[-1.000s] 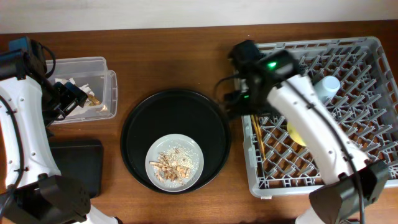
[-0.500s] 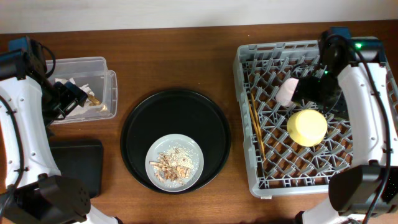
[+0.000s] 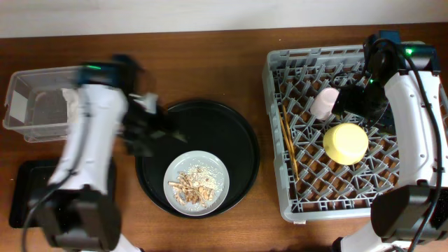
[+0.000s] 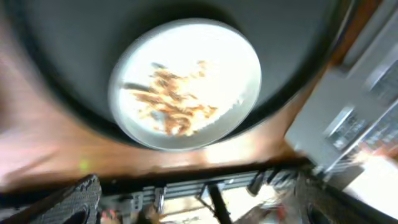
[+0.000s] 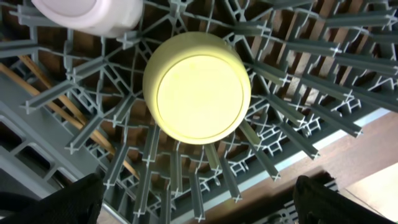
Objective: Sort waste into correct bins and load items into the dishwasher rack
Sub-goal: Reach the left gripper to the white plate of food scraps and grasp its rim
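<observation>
L arm goes for the last dish: I have the left gripper over the round black tray, fingers spread wide w/ nothing between them, arm blurred in the overhead view. The wrist cam looks straight down on the pale grey plate, which sits on that tray near its front edge, carrying a heap of food scraps.

Over at the dishwasher rack the right gripper hangs fully open and empty just above the yellow bowl, which lies upside down on the pegs. Pink cup is beside it and the chopsticks lie along the rack's left side. Blue cup: can't see it.

My read: rack nearly loaded, plate is what's left. Next move calls for a rim grip on the plate, kept level so nothing spills, then a tip-out into a bin, prob. the shallow black tray rather than the clear box, before it goes to the rack.
</observation>
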